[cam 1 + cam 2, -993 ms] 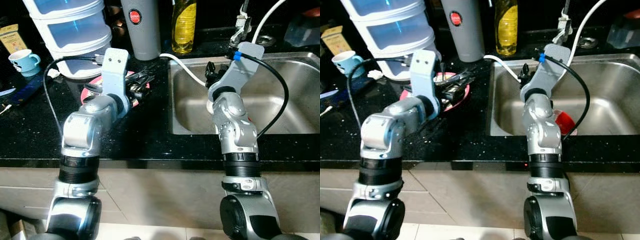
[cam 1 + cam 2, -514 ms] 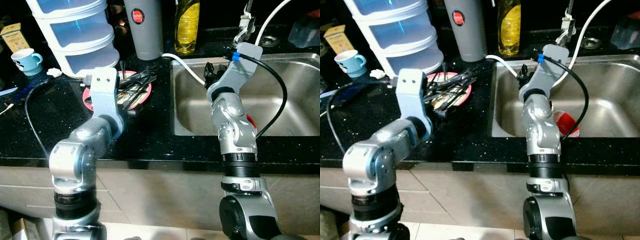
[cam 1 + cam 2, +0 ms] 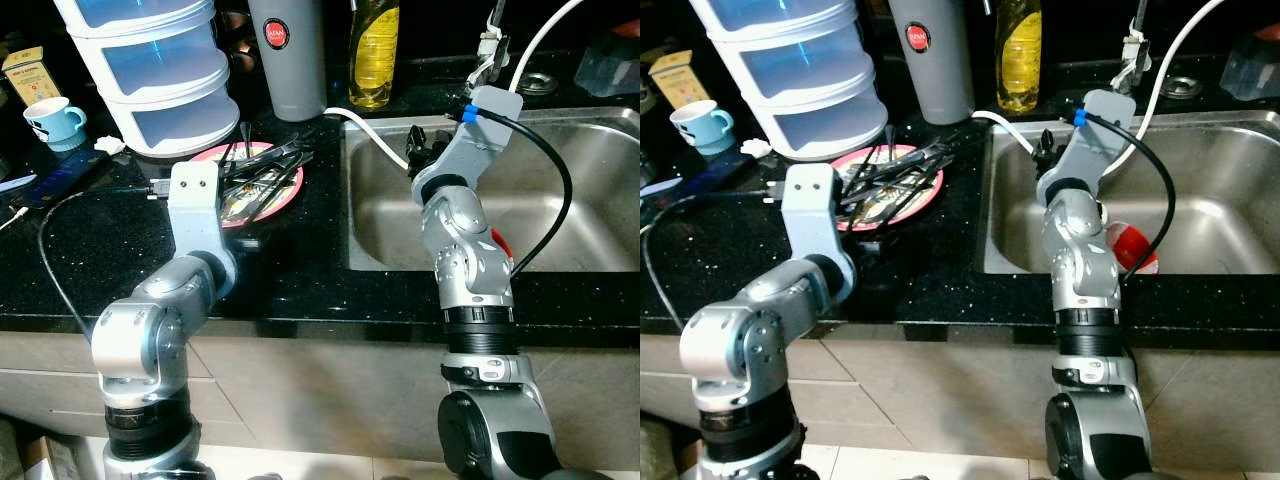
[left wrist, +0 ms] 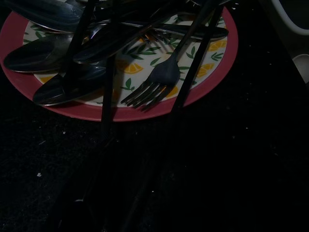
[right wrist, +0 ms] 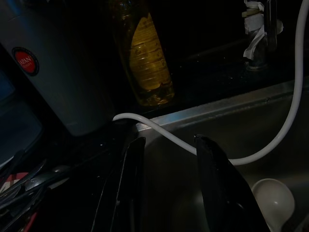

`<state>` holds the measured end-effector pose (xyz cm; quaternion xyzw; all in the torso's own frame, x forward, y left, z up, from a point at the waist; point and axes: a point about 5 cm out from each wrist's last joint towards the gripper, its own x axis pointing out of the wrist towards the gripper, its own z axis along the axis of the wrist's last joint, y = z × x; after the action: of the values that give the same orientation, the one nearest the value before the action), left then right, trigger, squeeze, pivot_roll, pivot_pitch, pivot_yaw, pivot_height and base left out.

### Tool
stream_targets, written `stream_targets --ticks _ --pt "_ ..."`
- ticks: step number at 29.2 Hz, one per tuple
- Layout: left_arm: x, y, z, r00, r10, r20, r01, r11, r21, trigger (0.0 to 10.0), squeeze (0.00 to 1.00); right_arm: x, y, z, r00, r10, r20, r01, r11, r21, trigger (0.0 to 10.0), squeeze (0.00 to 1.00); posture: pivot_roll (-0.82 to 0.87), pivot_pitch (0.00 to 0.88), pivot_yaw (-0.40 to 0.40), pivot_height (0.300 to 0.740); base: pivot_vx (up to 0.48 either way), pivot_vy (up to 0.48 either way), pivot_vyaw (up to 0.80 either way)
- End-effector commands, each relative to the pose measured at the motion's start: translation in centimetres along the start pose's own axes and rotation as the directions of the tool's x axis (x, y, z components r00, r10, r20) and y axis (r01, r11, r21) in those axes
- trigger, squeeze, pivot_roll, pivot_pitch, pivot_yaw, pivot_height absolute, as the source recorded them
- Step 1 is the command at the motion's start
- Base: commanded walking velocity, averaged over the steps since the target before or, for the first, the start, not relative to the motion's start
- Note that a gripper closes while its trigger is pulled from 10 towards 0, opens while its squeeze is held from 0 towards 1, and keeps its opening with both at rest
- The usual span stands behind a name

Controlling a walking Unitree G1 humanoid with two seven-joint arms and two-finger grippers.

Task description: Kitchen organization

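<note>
since the cutlery [image 4: 120,53] heaped on the plate [image 3: 282,196], left of the sink [image 3: 560,215], looks thin, stiff and slippery, best pinched mid-handle; left gripper [image 4: 140,116] apparently empty but opening unclear, right gripper [image 5: 169,193] wide over sink.

A round red-rimmed plate [image 4: 212,67] with a lemon pattern lies flat on the black counter, piled with dark spoons [image 4: 43,55] and forks [image 4: 154,84].
</note>
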<state>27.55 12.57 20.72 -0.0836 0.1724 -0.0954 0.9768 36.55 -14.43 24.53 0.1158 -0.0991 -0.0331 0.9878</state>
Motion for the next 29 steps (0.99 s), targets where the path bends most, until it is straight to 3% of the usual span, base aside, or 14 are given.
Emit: stream_targets --ticks 1,3,4,27,28,29 --pt "-0.1 0.2 -0.2 1.0 0.014 -0.01 -0.014 1.0 -0.014 6.1 0.0 -0.1 0.5 -0.7 0.999 0.02 -0.032 -0.02 1.0 0.004 10.0 0.0 0.14 0.028 0.131 0.74 0.0 0.0 0.0" --pt "0.1 0.4 -0.3 1.0 0.012 -0.015 -0.012 1.0 -0.026 5.7 0.0 -0.1 0.5 -0.7 0.999 0.02 -0.031 -0.019 1.0 0.004 10.0 0.0 0.14 0.028 0.131 0.74 0.0 0.0 0.0" --pt "0.3 0.6 -0.4 1.0 0.007 -0.021 -0.008 0.999 -0.035 0.0 0.0 -0.1 0.5 -0.7 0.999 0.018 -0.031 -0.018 1.0 0.004 10.0 0.0 0.14 0.029 0.133 0.74 0.0 0.0 0.0" --pt "1.1 0.8 -0.8 0.999 -0.031 -0.037 0.03 0.999 -0.032 0.0 0.0 -0.1 0.5 -0.7 1.0 0.011 -0.028 -0.01 1.0 0.007 10.0 0.0 0.14 0.026 0.135 0.74 0.0 0.0 0.0" --pt "1.1 0.8 -0.4 0.999 -0.031 -0.018 0.031 0.999 -0.007 3.7 0.0 0.0 0.5 -0.7 1.0 0.01 -0.028 -0.01 1.0 0.008 10.0 0.0 0.14 0.024 0.138 0.74 0.0 0.0 0.0" --pt "1.1 0.8 -0.3 0.999 -0.031 -0.012 0.031 1.0 0.001 3.7 0.0 0.0 0.5 -0.7 1.0 0.01 -0.028 -0.009 1.0 0.008 10.0 0.0 0.14 0.024 0.138 0.74 0.0 0.0 0.0"
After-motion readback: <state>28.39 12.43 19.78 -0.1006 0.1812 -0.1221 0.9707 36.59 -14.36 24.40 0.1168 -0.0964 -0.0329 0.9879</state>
